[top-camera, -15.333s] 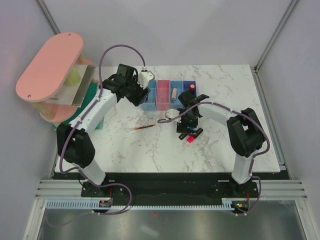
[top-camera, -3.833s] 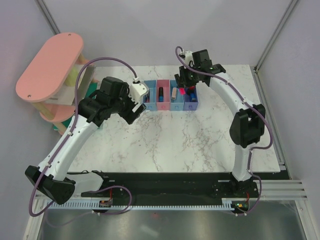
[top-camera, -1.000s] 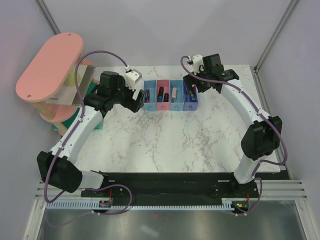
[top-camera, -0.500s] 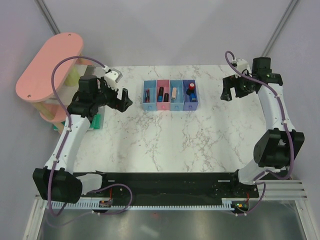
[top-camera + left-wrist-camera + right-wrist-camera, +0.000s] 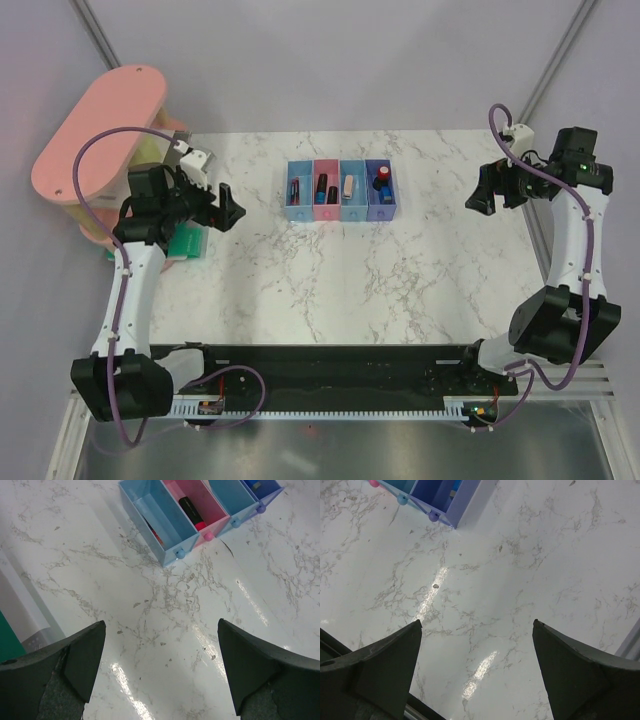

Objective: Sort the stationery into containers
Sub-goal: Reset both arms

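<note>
The containers (image 5: pixel 340 190) are a joined row of four bins at the back middle of the table. Two dark-red pens (image 5: pixel 295 190) lie in the left light blue bin. Two black highlighters (image 5: pixel 326 189) lie in the pink bin, and a beige eraser (image 5: pixel 348 185) lies in the second blue one. The purple bin holds a red-black capped piece (image 5: pixel 383 174) and a blue block (image 5: pixel 384 187). My left gripper (image 5: pixel 232 205) hangs open and empty left of the row. In the left wrist view its fingers (image 5: pixel 161 622) frame bare marble below the bins (image 5: pixel 165 515). My right gripper (image 5: pixel 477 190) is open and empty at the far right (image 5: pixel 477 622).
A big pink oval-topped shelf rack (image 5: pixel 95 135) stands at the back left, with a green object (image 5: pixel 185 240) at its foot beside the left arm. The purple bin's corner (image 5: pixel 445 495) shows at the top of the right wrist view. The table's right edge (image 5: pixel 535 230) runs under the right arm.
Both arms have swung outward from the bins, the left one leftward toward the rack and the right one toward the table's right edge. Both grippers stayed open and empty.
</note>
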Robot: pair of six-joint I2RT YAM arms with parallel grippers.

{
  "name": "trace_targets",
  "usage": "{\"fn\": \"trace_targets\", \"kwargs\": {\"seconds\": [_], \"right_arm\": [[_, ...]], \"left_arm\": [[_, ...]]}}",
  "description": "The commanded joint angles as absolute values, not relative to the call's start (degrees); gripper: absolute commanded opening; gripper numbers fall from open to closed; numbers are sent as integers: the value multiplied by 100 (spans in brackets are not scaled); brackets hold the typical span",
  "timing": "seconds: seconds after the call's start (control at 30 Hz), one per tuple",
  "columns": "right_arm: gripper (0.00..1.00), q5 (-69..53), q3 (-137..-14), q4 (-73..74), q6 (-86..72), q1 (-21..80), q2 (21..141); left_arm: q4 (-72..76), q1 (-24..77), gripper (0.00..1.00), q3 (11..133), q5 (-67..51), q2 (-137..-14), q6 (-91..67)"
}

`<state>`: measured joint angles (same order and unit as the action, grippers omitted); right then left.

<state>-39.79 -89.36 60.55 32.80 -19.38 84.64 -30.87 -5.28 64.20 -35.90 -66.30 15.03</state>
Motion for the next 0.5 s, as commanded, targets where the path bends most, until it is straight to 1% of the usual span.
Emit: {"fn": "trace_targets", "kwargs": {"seconds": [0.0,0.47], "right_arm": [[98,-4701,-8842,6205,3612,-2021,8350],[98,-4887,-8789,6179,3586,-2065,8367]], "left_arm": [[-3059,-519,100,6328,-3762,-6302,1626],[-2971,-527,100,6135,-3621,-6064,1556]]}}
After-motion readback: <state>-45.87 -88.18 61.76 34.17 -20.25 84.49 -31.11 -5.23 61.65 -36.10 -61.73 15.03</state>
